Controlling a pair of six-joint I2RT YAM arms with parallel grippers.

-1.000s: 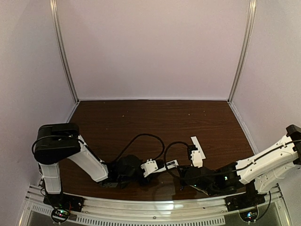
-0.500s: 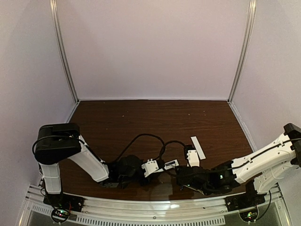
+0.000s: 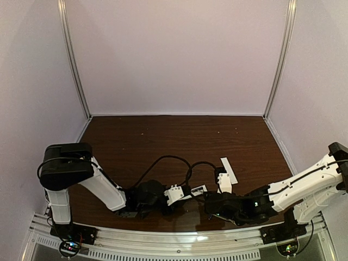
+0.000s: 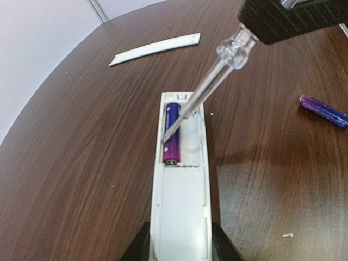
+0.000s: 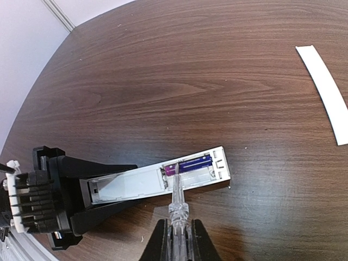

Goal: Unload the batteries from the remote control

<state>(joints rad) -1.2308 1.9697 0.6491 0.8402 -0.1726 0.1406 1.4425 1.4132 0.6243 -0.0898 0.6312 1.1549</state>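
Dark wood table (image 4: 70, 174): right gripper (image 5: 176, 239) clamped on screwdriver (image 4: 209, 87); I'm working its tip under the battery (image 4: 172, 133) inside the remote control (image 4: 179, 212).

On the table (image 4: 81, 163): remote control (image 4: 179, 217), with a battery (image 4: 172, 133) in the left slot of its recess. Against that cell, seemingly touching, the screwdriver (image 4: 201, 93) tip. Rightward, well apart, a second battery (image 4: 323, 111); beyond the remote, cover strip (image 4: 155, 49).

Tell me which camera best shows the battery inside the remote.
The left wrist view: the battery lies close up in the remote, its length clear under the screwdriver tip. The right wrist view shows it smaller; in the top view it cannot be made out.
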